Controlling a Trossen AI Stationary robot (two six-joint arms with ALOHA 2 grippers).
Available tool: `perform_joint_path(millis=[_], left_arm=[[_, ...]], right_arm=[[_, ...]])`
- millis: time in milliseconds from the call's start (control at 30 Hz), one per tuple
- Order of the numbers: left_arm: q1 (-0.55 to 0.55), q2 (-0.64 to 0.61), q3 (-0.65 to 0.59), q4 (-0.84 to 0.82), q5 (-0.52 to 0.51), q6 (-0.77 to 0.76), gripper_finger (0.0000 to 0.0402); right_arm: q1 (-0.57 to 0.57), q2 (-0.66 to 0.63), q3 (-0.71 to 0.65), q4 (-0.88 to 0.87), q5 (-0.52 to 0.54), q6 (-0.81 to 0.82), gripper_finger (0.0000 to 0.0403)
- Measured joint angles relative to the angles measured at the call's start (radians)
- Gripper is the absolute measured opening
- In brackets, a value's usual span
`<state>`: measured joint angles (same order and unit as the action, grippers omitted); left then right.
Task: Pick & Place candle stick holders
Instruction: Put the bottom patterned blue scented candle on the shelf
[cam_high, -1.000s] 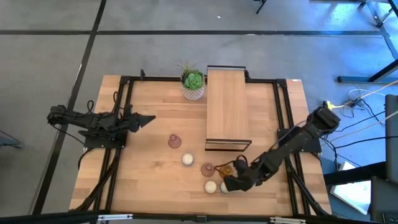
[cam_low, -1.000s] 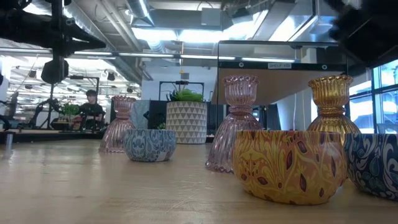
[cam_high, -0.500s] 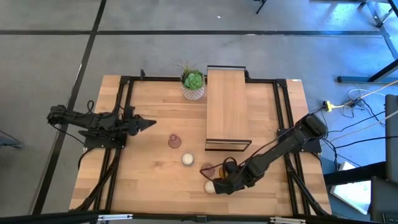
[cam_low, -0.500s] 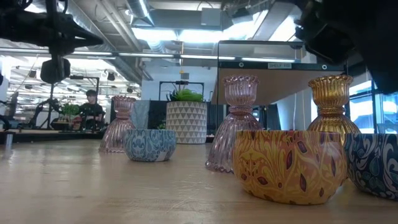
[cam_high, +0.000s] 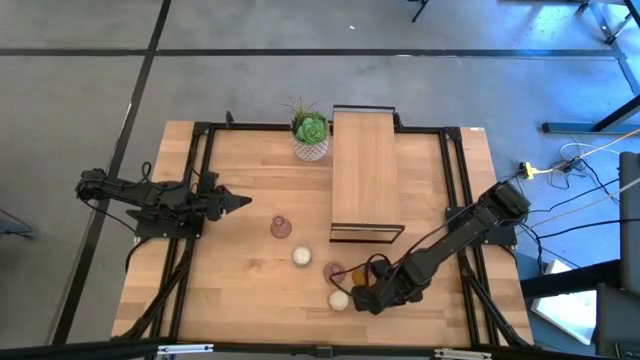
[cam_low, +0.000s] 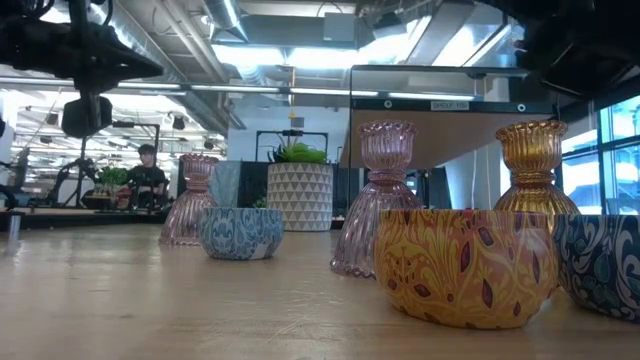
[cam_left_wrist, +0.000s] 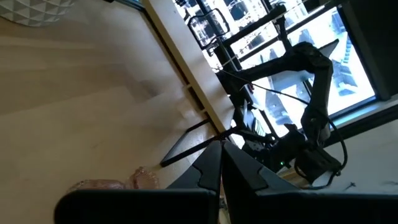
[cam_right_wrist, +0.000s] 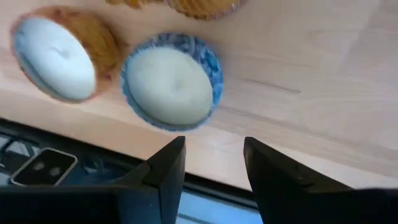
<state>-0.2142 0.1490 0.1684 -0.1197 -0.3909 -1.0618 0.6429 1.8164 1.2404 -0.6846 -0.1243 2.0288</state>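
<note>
Look at the blue-patterned holder (cam_right_wrist: 169, 81). It sits on the tabletop (cam_high: 250, 290) near the front edge, just beside the yellow-patterned holder (cam_right_wrist: 61, 53). From above, you can only see the yellow-patterned one; your right arm covers the blue one.

The amber glass holder (cam_low: 532, 168) stands right behind them, at about 1 o'clock from the yellow one. The pink glass holder (cam_high: 334, 271) is at 12 o'clock from it. Another round holder (cam_high: 301, 256) and a second pink glass holder (cam_high: 281, 227) sit farther off at 10 o'clock.

Your right claw (cam_right_wrist: 211, 165) is over the blue holder. Its fingers are partly open and hold nothing. A second ago it was a bit more to 3 o'clock; half a second ago it was farther to 9 o'clock. Now it has come back a little.

Your left claw (cam_high: 240, 202) is shut and empty, well apart at 9 o'clock, and has barely moved.
</note>
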Motion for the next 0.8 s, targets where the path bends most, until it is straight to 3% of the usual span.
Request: perform_joint_path(millis=[400, 800], left_arm=[[0.000, 0.000, 0.000, -0.012, 0.004, -0.016, 0.0006], [0.000, 0.000, 0.000, -0.014, 0.020, -0.016, 0.0006]], right_arm=[[-0.001, 0.007, -0.001, -0.082, 0.085, 0.043, 0.0167], [-0.006, 0.010, -0.002, -0.040, 0.091, 0.027, 0.0167]])
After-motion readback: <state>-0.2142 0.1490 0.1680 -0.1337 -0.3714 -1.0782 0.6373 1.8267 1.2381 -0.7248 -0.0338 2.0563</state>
